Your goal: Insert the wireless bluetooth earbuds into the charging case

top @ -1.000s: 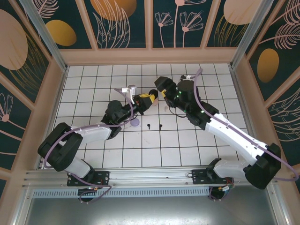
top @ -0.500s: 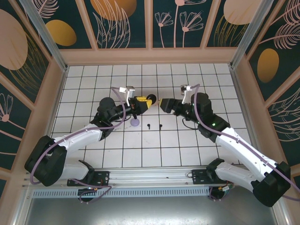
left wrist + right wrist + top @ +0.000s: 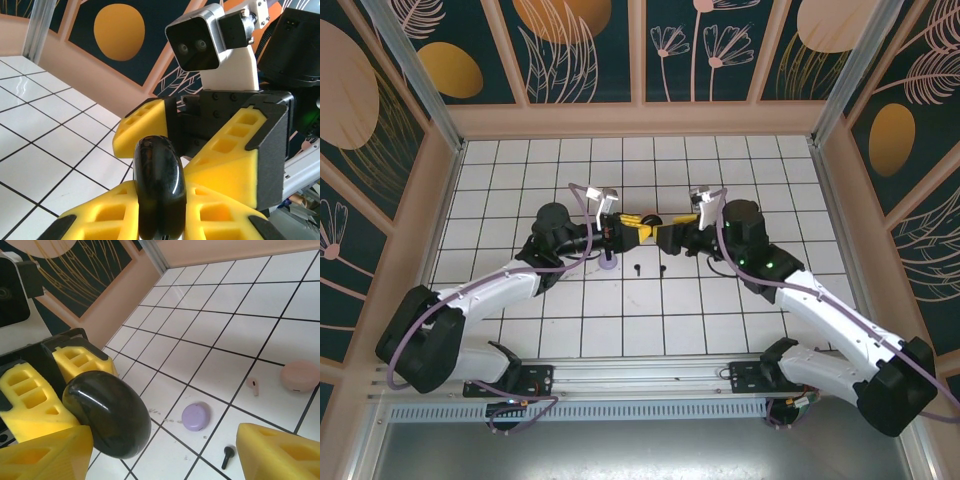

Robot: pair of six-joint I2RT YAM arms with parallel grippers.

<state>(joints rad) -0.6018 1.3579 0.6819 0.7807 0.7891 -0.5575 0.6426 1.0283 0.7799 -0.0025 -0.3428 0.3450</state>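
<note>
the white tiled desk is glossy, with dark grout lines. a second ago your right arm was swung away toward 1 o'clock. now both arms have closed in and meet nose to nose just 12 o'clock of the desk's centre.

the left gripper is clamped narrow on the black charging case, a smooth, shiny rounded pebble held on edge above the desk between ribbed yellow fingers. the right gripper stands wide, with 1 finger on each side of that case. i can't tell whether either finger touches it. to me this looks like a handover or a 2-handed lid opening. the lid looks shut, so no earbud can go in yet.

a round matte purple case lies on the desk at 7 o'clock of the meeting point. a pale pink case sits further off.

of the earbuds, 2 black earbuds lie near the purple case at about 6 o'clock of the grippers. a pink earbud lies just beside the pink case. all are tiny, stemmed and loose on the tiles.
</note>
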